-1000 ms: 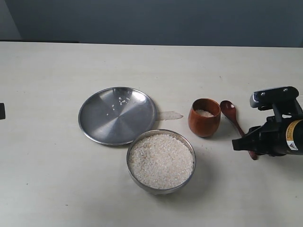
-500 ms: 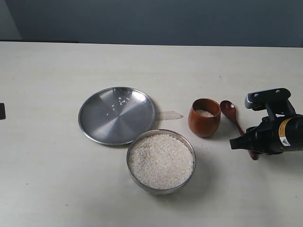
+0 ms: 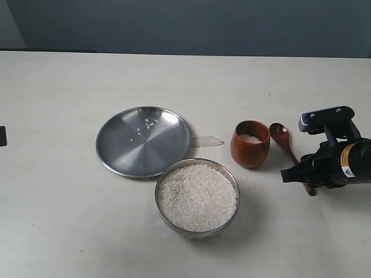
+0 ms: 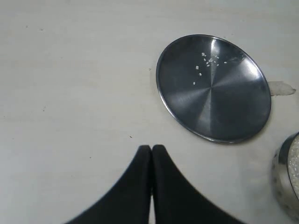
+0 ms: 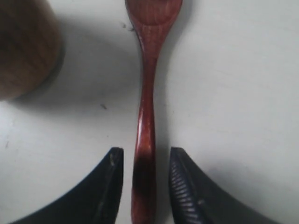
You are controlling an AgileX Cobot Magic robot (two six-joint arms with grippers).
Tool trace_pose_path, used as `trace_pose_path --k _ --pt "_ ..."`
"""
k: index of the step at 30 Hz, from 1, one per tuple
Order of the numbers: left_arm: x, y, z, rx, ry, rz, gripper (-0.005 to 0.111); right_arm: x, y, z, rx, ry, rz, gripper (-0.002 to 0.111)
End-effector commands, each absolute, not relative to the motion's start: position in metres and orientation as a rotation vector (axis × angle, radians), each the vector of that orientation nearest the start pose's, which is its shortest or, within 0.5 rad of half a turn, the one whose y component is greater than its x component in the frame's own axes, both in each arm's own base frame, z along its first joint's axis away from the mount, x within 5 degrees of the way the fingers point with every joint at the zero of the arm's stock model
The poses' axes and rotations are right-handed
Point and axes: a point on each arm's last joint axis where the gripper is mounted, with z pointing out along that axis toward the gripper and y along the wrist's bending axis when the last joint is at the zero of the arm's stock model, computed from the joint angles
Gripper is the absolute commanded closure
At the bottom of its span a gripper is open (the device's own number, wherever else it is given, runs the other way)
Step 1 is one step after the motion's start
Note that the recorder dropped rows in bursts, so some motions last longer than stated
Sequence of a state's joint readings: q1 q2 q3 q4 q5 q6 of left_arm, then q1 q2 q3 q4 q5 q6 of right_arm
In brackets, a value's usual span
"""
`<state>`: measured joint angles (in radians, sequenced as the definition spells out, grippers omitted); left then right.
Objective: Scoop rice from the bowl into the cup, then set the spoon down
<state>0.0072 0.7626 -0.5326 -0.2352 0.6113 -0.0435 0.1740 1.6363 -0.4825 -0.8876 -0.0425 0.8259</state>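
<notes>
A: What sits on the counter?

B: Largest is a flat steel plate, left of centre. Just beside its near right edge stands the bowl, heaped nearly to the rim with rice.

A: And the arms?

B: The right end effector is low over the counter at the right side. Its jaws stand apart, one on each side of the spoon's handle, with a gap showing on both sides, so it grips nothing. The left end effector has its fingers pressed together, empty, above bare counter near the plate.

A: The cup?

B: The cup stands upright to the right of the plate and behind the bowl, apart from both, with a little rice inside.

A: The spoon?

B: The spoon lies flat on the counter just right of the cup, head away from the arm, handle running back between the open jaws.

A: Anything smaller?

B: A pale strip between plate and cup, and a few loose grains on the plate.
</notes>
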Motion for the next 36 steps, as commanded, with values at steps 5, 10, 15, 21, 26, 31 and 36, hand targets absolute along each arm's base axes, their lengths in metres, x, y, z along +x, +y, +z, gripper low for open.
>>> trace_pose_path --k 5,10,15,21,26,31,36 --pt "0.142 -0.011 0.273 -0.210 2.298 -0.264 0.106 0.240 0.045 0.099 -0.321 2.648 0.099 0.075" --pt "0.142 -0.011 0.273 -0.211 2.298 -0.265 0.106 0.239 0.043 0.094 -0.322 2.679 0.073 0.108" --pt "0.142 -0.011 0.273 -0.211 2.298 -0.265 0.106 0.245 0.038 0.115 -0.232 2.645 -0.007 0.109" --pt "0.142 -0.011 0.273 -0.211 2.298 -0.265 0.106 0.242 0.023 0.186 -0.123 2.477 -0.185 0.109" --pt "0.142 -0.010 0.273 -0.207 2.299 -0.259 0.106 0.222 0.023 0.242 -0.280 2.355 -0.217 0.109" --pt "0.142 -0.010 0.273 -0.205 2.299 -0.256 0.106 0.205 0.053 0.265 -0.585 2.375 -0.069 0.109" --pt "0.142 -0.010 0.273 -0.202 2.300 -0.251 0.106 0.195 0.079 0.275 -0.841 2.477 -0.041 0.109"
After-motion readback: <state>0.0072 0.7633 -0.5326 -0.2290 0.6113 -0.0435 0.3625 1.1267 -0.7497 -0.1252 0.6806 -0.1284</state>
